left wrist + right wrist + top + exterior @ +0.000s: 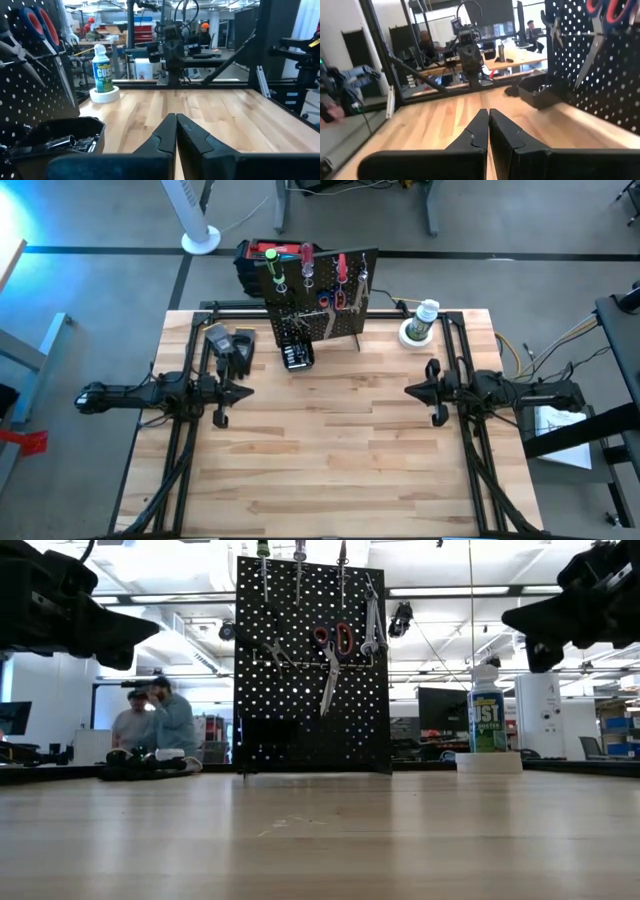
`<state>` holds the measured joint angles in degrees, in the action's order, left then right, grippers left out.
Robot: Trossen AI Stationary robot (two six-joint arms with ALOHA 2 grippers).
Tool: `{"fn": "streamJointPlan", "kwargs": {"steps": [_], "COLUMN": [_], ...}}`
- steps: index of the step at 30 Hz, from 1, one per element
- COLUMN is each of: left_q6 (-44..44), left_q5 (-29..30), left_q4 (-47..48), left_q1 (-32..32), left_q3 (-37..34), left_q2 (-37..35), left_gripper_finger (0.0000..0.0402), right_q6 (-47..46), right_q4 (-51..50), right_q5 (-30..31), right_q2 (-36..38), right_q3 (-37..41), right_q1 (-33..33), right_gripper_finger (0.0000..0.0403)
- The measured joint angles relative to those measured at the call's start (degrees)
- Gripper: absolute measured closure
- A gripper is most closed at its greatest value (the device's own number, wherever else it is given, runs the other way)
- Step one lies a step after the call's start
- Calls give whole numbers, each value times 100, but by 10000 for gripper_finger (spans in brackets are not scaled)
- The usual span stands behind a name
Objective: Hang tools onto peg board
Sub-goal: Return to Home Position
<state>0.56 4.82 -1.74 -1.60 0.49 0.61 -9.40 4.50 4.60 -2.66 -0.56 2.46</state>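
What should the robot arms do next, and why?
Probably just hold still at rest. The left gripper and the right gripper are both shut, empty, and sit at opposite sides of the light wooden table, while the red-handled scissors and other tools hang on the upright black perforated peg board. No loose tool seems left on the table.

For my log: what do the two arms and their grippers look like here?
The left arm and right arm are matte black, built of chunky jointed segments. The left gripper and right gripper match: two dark fingers tapering to pointed tips. Thin cables trail by the right arm's base. No markings show.
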Motion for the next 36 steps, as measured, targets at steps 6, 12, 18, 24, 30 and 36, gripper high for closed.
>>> {"fn": "streamJointPlan", "kwargs": {"steps": [6, 12, 18, 24, 30, 36], "left_q6": [-2, -2, -2, -2, -4, -2], "left_q5": [5, 19, 20, 20, 21, 21], "left_q4": [-4, -15, -20, -24, -26, -28], "left_q1": [0, 0, 0, 0, 0, 0], "left_q3": [0, 0, 0, 0, 0, 0], "left_q2": [50, 86, 86, 86, 86, 86], "left_gripper_finger": [401, 401, 401, 401, 401, 401], "right_q6": [-250, -257, -345, -267, -251, -250], "right_q4": [21, 20, 26, 27, 27, 27], "right_q5": [0, -2, -2, -4, -4, -4], "right_q2": [-45, -67, -67, -67, -67, -70], "right_q3": [0, 0, 0, 0, 0, 0], "right_q1": [0, 0, 0, 0, 0, 0], "right_gripper_finger": [403, 403, 403, 403, 403, 403]}}
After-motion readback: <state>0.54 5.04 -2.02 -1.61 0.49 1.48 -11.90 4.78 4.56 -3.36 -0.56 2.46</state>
